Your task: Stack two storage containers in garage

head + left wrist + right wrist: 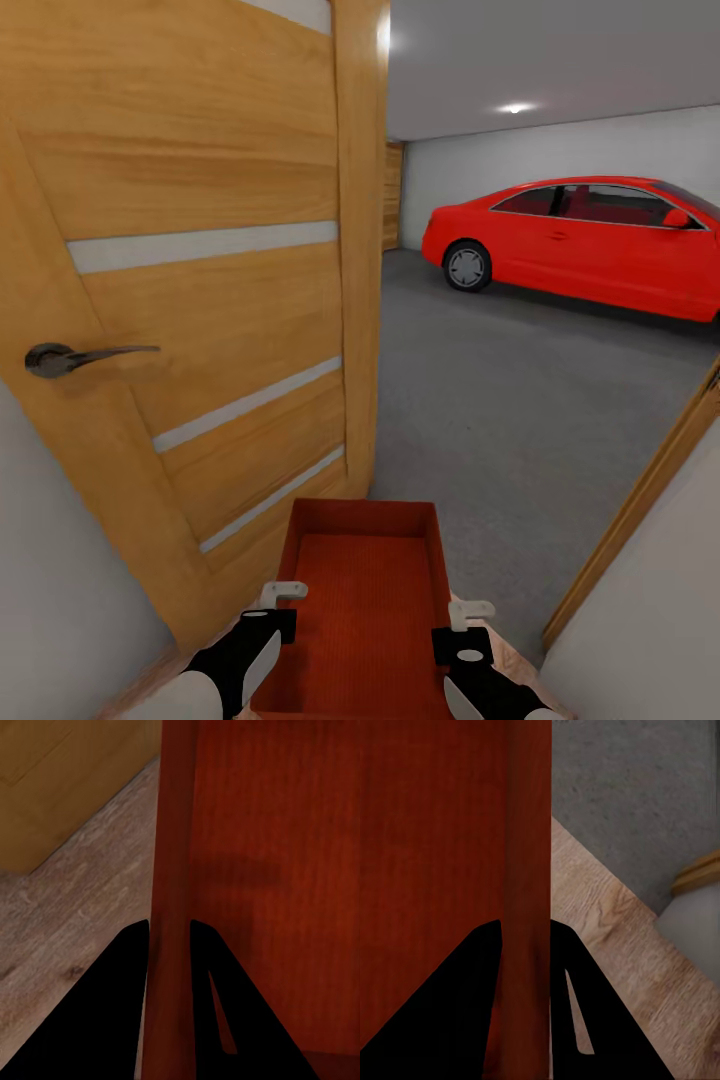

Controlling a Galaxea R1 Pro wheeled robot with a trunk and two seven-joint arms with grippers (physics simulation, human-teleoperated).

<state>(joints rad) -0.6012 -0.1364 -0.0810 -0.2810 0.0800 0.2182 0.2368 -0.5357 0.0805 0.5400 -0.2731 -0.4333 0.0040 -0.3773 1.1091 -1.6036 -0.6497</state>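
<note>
One orange-red storage container (365,610) is carried low in front of the robot, lidless and empty, its ribbed bottom showing in the head view. The left gripper (268,620) holds the container's left wall and the right gripper (462,630) holds its right wall. In the left wrist view the two dark fingers (112,1005) of the left gripper (169,926) stand on either side of the thin wall, one outside and one inside the bin, so the jaws are clamped on that wall. The right wrist view shows the same for the right gripper (526,924): its jaws are closed on the opposite wall, with the container's inside (431,832) to one side. Below the container, the wrist views show light wood plank floor (82,907), and in the right wrist view this meets grey concrete (637,787). The robot stands at a doorway. An orange-wood door (200,280) with pale horizontal strips and a dark lever handle (75,356) stands open on the left. Ahead lies the garage, with its grey concrete floor (510,400), white walls and a lit ceiling lamp (515,107). A red car (590,240) is parked at the far right.
</note>
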